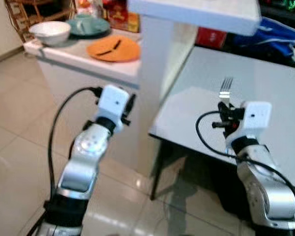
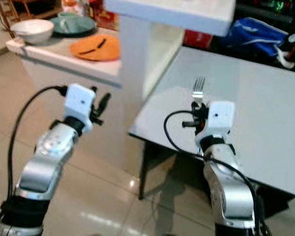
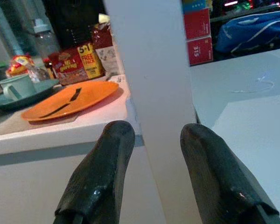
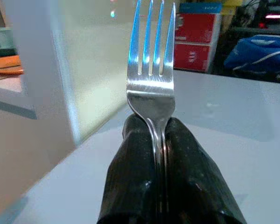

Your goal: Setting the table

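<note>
Glossy beige floor tiles (image 1: 19, 147) run under a pale grey tabletop (image 1: 265, 98) on the robot's right and a white counter (image 1: 88, 61) on its left, with a white pillar (image 1: 157, 73) rising between them. On the counter sit an orange plate (image 1: 113, 49), a white bowl (image 1: 50, 32) and a green cup on a saucer (image 1: 86, 24), with red snack packets (image 3: 77, 63) behind. A blue bag (image 1: 275, 32) lies at the far side of the tabletop.

The right pincer (image 4: 156, 140) is clenched on a silver fork (image 4: 151, 70), gripping its neck, four tines pointing up and away, held over the near part of the tabletop. The left pincer (image 3: 154, 154) is released, fingers spread, raised in front of the counter and pillar.
</note>
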You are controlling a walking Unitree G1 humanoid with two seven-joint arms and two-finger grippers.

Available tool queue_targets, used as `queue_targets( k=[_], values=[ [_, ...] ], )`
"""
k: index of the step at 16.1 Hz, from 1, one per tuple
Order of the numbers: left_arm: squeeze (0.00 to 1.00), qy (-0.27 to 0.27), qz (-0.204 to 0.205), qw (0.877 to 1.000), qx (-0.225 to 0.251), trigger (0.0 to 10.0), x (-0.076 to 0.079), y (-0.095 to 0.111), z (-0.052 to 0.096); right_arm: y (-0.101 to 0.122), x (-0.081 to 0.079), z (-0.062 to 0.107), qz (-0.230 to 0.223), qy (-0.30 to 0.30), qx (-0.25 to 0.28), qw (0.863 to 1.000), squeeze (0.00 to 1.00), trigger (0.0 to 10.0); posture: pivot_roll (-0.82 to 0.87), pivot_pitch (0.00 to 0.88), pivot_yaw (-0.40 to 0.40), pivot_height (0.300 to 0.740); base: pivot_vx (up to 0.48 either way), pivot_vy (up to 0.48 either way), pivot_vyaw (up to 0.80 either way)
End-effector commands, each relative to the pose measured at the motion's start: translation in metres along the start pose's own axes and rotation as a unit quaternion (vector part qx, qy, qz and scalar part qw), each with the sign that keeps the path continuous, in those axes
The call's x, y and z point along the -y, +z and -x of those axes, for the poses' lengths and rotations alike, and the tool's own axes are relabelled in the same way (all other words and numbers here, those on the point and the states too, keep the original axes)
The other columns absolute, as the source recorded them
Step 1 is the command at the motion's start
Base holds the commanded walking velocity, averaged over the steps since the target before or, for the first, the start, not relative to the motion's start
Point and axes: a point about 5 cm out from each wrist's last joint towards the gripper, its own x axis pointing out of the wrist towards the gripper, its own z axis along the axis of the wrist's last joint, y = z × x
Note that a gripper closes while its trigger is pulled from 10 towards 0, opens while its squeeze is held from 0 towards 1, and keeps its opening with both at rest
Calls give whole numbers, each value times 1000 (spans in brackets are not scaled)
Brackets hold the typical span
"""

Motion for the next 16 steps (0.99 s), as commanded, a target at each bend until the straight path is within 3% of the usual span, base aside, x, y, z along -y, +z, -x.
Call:
queue_targets(
  k=[1, 8, 16],
  values=[
    [0, -15, -1, 1000, 7, 10000, 7, 4, -1, 1, 9, 0, 7, -24, -5, 1000, 0, 10000, 8, 18, 8, 740, 0, -480, 0],
    [0, -20, -3, 1000, 9, 10000, 9, 3, -1, 1, 23, 9, 3, -72, -13, 997, 0, 10000, -1, 0, 9, 740, 0, -480, 0],
    [0, -23, -6, 1000, 12, 10000, 10, 4, -1, 0, 18, 11, -15, -65, -16, 998, 0, 10000, -3, 0, 10, 740, 0, -480, 0]
  ],
)
